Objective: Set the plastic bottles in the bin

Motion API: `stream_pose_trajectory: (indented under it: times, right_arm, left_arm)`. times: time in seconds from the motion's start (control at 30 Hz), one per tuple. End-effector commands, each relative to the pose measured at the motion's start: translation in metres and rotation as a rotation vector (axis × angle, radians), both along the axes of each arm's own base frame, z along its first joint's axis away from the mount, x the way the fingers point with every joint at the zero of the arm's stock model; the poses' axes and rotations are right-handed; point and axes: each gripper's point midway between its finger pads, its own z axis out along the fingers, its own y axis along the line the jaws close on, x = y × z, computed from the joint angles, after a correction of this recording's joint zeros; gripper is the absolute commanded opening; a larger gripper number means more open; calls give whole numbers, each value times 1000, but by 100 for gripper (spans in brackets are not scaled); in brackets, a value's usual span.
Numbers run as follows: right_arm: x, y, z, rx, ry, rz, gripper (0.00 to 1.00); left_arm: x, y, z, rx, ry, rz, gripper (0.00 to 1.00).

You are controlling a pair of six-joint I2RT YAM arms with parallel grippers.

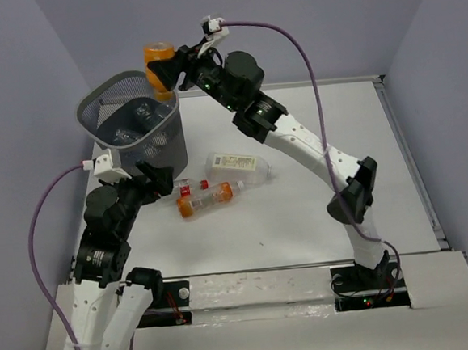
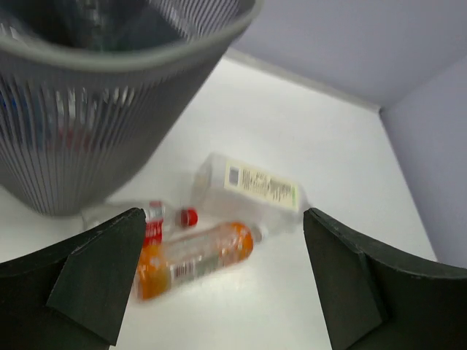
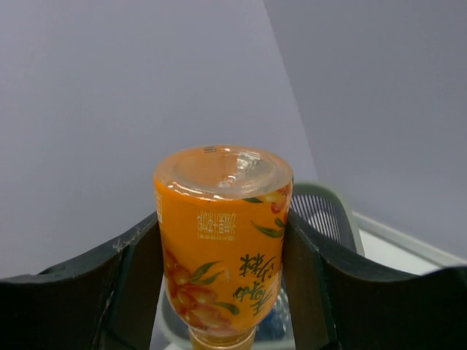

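Observation:
My right gripper (image 1: pixel 163 69) is shut on an orange bottle (image 1: pixel 159 63) and holds it upside down over the far rim of the dark wire-mesh bin (image 1: pixel 99 103); the right wrist view shows the bottle (image 3: pixel 222 255) between the fingers with the bin (image 3: pixel 328 208) below. Several clear bottles (image 1: pixel 133 126) lie inside the bin. My left gripper (image 1: pixel 163 184) is open and empty, well above the table in front of the bin. On the table in front of it lie an orange bottle (image 2: pixel 193 257), a red-capped bottle (image 2: pixel 149 219) and a squarish white-labelled bottle (image 2: pixel 252 186).
The three loose bottles lie together near the table's middle: orange (image 1: pixel 208 200), red-capped (image 1: pixel 188 187), squarish (image 1: pixel 237 165). Purple cables loop from both wrists. Grey walls stand behind and at both sides.

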Motion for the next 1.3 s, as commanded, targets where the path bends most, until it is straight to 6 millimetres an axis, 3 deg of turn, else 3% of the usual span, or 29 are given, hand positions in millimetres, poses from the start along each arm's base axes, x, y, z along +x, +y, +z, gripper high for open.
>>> stream_pose_trajectory:
  times: [0.0,0.03,0.07,0.1,0.13,0.2,0.23,0.3,0.33,0.37,0.43,0.47,0.5,0.53,0.57,0.6,0.63,0.67,0.73,0.77,0.8,0.83,0.87,0.9,0.97,1.0,1.07,1.13,1.27]
  right_arm:
    - [20,25,32,68,-108,-32,43]
    - [33,47,8,81,-98,-35,43]
    - [39,52,3,94,-90,-41,42]
    - [40,50,16,172,-137,-48,42]
    - [43,65,-3,191,-129,-41,44]
    - [42,75,-9,233,-165,-43,57]
    - [34,80,-3,225,-203,-48,75]
    - [29,88,-10,171,-228,-53,90]
    - [31,95,-28,127,-213,-40,91]
    - [15,81,5,165,-256,-20,92]
    - [5,71,18,152,-263,-17,93]
    - [5,73,4,103,-235,-6,93]
    - [-13,50,38,124,-271,-5,93]
    - [-21,43,41,109,-275,4,93]
    - [-28,35,41,92,-274,9,93]
    - [-26,39,-2,11,-219,22,93]
    - [-56,-1,20,16,-238,22,93]
    - [-56,-1,20,16,-236,20,93]
    - [-63,-43,-16,-42,-161,-12,93]
    - [-65,-57,-33,-60,-128,-19,92]
    - [-65,-66,-92,-126,-24,-13,92]
    - [-75,-94,-85,-99,-21,-35,92]
    - [-82,-102,-101,-109,11,-35,92]
    - [-82,-115,-150,-161,94,-50,92]
    - [-97,-143,-159,-140,124,-71,91]
    - [-100,-154,-195,-174,192,-87,91]
    - [-113,-178,-193,-125,204,-117,91]
    - [-125,-197,-209,-85,256,-129,90]
    - [-136,-214,-229,-79,287,-145,89]
  left_arm:
    - [-26,-17,-42,-74,119,-101,99]
    - [-29,-19,-47,-83,136,-113,99]
    - [-31,-21,-50,-84,143,-124,99]
    - [-34,-23,-52,-88,151,-139,99]
    - [-36,-28,-55,-95,162,-168,99]
    - [-38,-33,-58,-99,176,-194,99]
    - [-38,-33,-63,-86,197,-199,99]
    - [-38,-35,-73,-64,227,-215,99]
    - [-38,-37,-79,-56,244,-229,99]
    - [-39,-40,-83,-50,256,-249,99]
    - [-40,-49,-94,-42,296,-313,99]
    - [-40,-52,-99,-36,312,-332,99]
    - [-39,-55,-106,-27,341,-350,99]
    - [-39,-56,-109,-11,351,-366,99]
    - [-39,-57,-111,-3,359,-375,99]
    - [-37,-59,-116,8,380,-382,99]
    - [-35,-63,-118,39,398,-397,99]
    - [-34,-64,-123,44,418,-397,99]
    - [-28,-67,-125,88,437,-379,99]
    - [-33,-85,-134,126,479,-428,99]
    - [-32,-91,-137,160,490,-426,99]
    - [-33,-103,-133,212,477,-428,99]
    - [-32,-115,-143,256,519,-456,99]
    - [-28,-124,-130,285,487,-470,99]
    - [-22,-131,-143,408,523,-439,99]
    - [-11,-128,-137,470,502,-408,99]
    - [-2,-121,-161,606,566,-379,99]
    - [5,-120,-180,728,584,-417,99]
    - [15,-121,-206,817,583,-431,99]
